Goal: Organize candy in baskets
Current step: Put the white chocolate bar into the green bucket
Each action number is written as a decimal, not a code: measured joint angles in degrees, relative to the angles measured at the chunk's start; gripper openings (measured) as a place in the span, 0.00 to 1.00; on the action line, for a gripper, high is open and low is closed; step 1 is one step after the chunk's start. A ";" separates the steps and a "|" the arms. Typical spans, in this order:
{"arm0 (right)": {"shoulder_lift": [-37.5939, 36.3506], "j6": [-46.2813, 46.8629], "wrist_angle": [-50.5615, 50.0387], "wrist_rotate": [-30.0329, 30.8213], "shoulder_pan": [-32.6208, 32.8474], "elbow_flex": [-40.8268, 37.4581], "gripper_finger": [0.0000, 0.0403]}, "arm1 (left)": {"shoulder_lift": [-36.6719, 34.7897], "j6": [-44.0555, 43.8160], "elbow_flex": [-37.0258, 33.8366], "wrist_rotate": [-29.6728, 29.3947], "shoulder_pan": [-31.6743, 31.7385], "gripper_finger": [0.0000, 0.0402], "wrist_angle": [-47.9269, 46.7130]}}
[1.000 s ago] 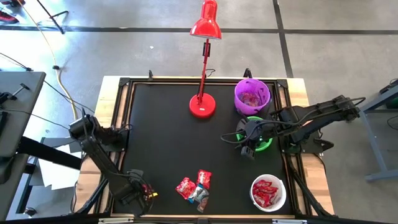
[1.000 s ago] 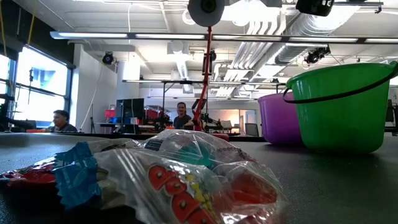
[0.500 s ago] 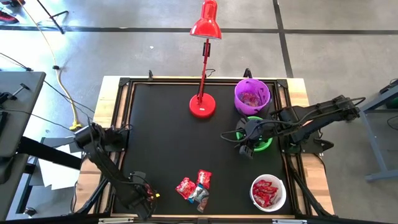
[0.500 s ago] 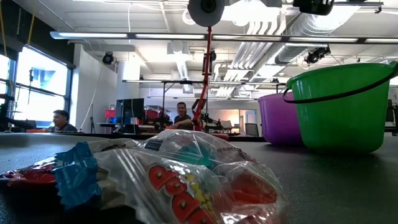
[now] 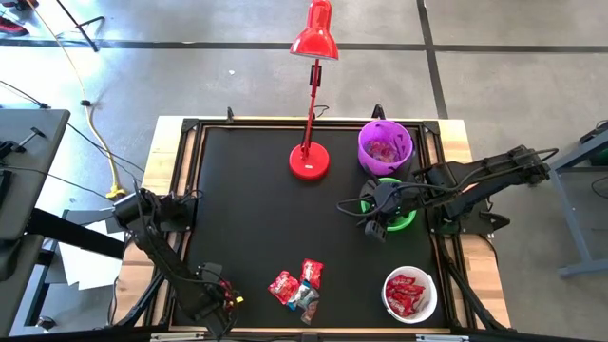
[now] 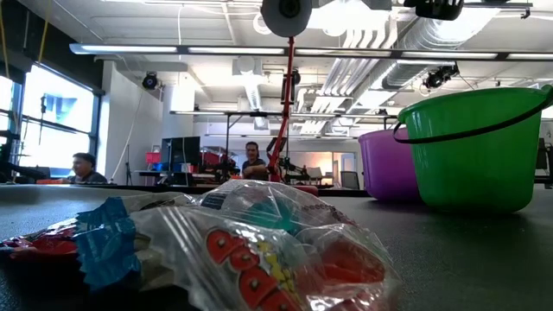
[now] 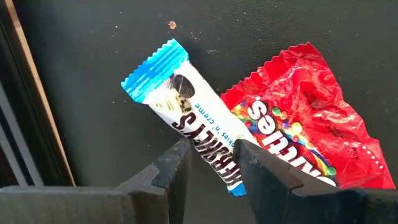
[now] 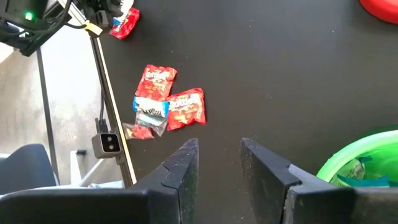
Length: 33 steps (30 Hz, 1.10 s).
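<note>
1. Candy: a loose cluster [image 5: 302,285] lies on the black table [image 5: 247,209] near its front edge; more sits in the purple basket [image 5: 385,145] and the white basket [image 5: 409,294]. The green basket [image 5: 397,215] holds a little, seen from the right wrist.
2. Left gripper [image 7: 210,163] is low at the table's front-left corner, jaws parted narrowly, astride a blue-and-white bar [image 7: 186,118] that lies beside a red packet [image 7: 298,118]. Whether the pads touch the wrapper I cannot tell.
3. Right gripper [image 8: 219,163] hovers by the green basket's rim, fingers parted, nothing between them.
4. Step in hand, as I judge: the left arm picking up the bar. Next move calls for closing on it, lifting clear of the red packet, and carrying it to a basket.
5. Against a second ago: the left arm has shifted slightly toward the front edge; the right arm, baskets and cluster are unchanged.
</note>
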 joint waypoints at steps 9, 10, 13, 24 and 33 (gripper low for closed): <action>0.00 -0.01 0.00 1.55 0.00 0.00 0.28 | 0.02 -0.52 -0.02 -0.75 0.04 0.31 1.47; 0.00 0.00 0.01 1.83 0.00 0.00 0.28 | 0.04 -0.37 -0.03 -0.91 0.04 0.29 1.53; 0.00 0.79 0.08 2.19 -0.02 -0.02 0.28 | 0.06 1.14 -0.03 -2.17 0.03 0.21 1.82; 0.00 1.44 3.07 2.19 -0.02 0.00 0.28 | -0.02 3.51 0.10 -3.22 0.04 0.02 1.77; 0.00 1.33 3.42 2.24 -0.02 0.00 0.28 | 0.46 5.98 4.46 -3.73 0.26 0.00 -4.37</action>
